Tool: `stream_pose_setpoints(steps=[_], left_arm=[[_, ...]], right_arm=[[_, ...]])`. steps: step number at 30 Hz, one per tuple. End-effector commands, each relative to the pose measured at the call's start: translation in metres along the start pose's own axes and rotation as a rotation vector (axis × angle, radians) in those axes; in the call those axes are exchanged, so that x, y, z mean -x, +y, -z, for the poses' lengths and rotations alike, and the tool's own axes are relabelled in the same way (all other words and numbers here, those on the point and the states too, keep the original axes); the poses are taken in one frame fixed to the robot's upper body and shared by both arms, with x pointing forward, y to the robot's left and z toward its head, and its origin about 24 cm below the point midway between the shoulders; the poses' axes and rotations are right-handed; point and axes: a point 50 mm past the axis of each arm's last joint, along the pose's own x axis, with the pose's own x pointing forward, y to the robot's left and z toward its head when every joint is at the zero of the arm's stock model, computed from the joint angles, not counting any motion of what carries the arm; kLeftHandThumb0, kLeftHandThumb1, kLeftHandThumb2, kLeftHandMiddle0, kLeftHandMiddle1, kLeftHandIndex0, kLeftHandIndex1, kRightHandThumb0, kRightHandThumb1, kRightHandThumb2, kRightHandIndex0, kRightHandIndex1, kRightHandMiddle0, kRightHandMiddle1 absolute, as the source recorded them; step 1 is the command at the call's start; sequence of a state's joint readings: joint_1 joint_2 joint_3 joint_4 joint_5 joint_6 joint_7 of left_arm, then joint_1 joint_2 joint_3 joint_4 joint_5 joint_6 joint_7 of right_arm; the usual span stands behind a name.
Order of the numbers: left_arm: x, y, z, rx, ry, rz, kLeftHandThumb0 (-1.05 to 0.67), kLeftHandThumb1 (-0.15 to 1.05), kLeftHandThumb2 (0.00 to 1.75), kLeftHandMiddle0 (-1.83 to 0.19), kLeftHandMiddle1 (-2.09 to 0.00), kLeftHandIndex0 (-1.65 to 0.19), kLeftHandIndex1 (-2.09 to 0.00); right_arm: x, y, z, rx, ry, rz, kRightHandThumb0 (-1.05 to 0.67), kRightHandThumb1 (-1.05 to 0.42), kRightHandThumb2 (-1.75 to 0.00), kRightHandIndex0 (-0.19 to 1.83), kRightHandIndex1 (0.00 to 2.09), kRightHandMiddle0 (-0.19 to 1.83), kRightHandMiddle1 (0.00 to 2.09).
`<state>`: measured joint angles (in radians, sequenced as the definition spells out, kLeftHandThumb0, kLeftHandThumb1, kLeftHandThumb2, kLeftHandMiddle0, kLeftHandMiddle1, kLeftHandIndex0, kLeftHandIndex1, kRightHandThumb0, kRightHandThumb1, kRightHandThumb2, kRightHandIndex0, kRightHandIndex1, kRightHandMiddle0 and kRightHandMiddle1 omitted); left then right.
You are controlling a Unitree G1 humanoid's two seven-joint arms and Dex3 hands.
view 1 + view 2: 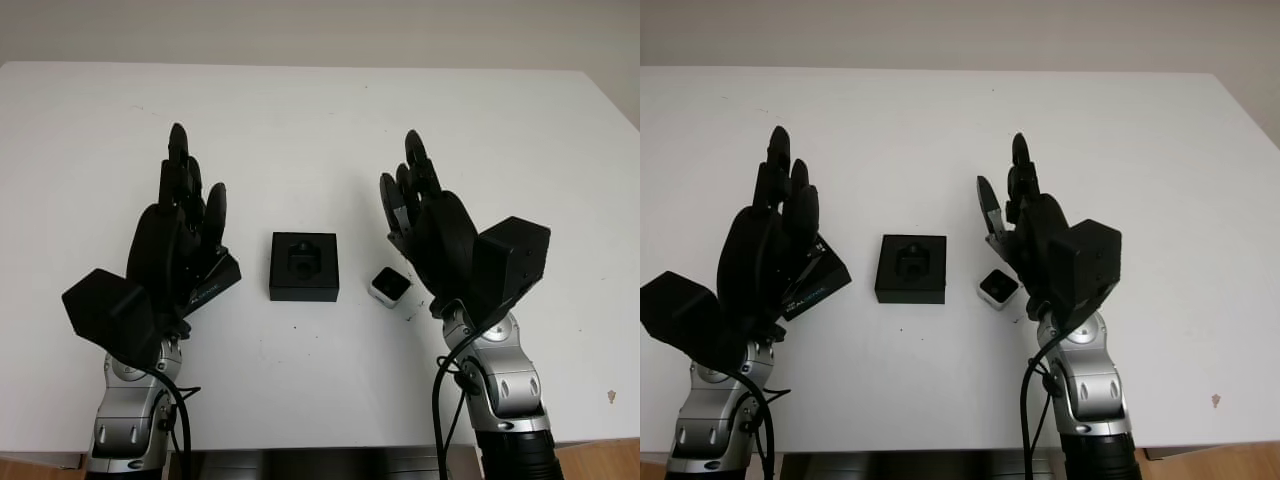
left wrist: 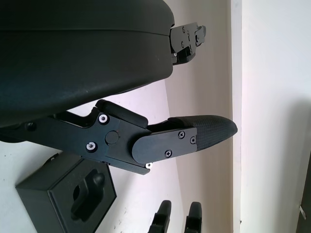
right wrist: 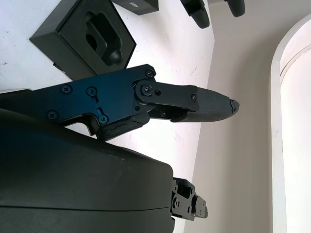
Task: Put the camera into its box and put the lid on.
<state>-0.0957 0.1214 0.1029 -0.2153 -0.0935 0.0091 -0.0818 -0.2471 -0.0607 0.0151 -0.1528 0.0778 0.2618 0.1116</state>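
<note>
Looking down from the head, you have the small white cube camera [image 1: 390,286] just right of the black square foam-lined box [image 1: 304,266] on the white bench [image 1: 320,120], with the open right hand [image 1: 425,225] beside it. The flat black lid [image 1: 208,280] sits under your open left hand [image 1: 180,230], left of the box. At the right wrist, the box cavity [image 3: 99,41] looks tight: a tilted camera could jam on its rim, or a sideways nudge could skid it away.

White camera [image 1: 390,286] beside open black box [image 1: 304,266]

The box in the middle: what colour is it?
Black box, clearest in the left eye view.
</note>
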Motion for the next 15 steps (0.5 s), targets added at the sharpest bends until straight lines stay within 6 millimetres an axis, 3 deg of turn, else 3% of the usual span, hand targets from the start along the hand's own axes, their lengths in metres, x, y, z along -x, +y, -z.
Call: stream_pose_setpoints(steps=[1,10,13,15], left_arm=[[-0.002,0.000,-0.003,0.002,-0.020,-0.002,-0.69,1.05,0.59,0.19,-0.05,0.18,-0.05],[-0.001,-0.001,-0.002,-0.004,-0.012,-0.003,-0.69,1.05,0.59,0.19,-0.04,0.19,-0.05],[-0.001,0.000,-0.002,-0.005,-0.013,-0.009,-0.69,1.05,0.59,0.18,-0.05,0.18,-0.05],[0.000,0.000,-0.003,-0.002,-0.014,-0.011,-0.69,1.05,0.59,0.19,-0.05,0.18,-0.05]], right_arm=[[-0.001,0.000,-0.004,0.003,-0.020,-0.002,-0.71,-1.05,-0.49,-0.19,0.04,-0.18,0.05],[-0.003,-0.003,-0.004,-0.004,-0.020,-0.011,-0.71,-1.05,-0.48,-0.19,0.04,-0.18,0.05],[-0.005,-0.013,-0.010,-0.003,-0.037,-0.009,-0.72,-1.05,-0.37,-0.17,0.05,-0.14,0.07],[-0.006,-0.027,-0.019,0.047,-0.075,-0.045,-0.65,-1.03,-0.17,-0.13,0.07,-0.08,0.09]])
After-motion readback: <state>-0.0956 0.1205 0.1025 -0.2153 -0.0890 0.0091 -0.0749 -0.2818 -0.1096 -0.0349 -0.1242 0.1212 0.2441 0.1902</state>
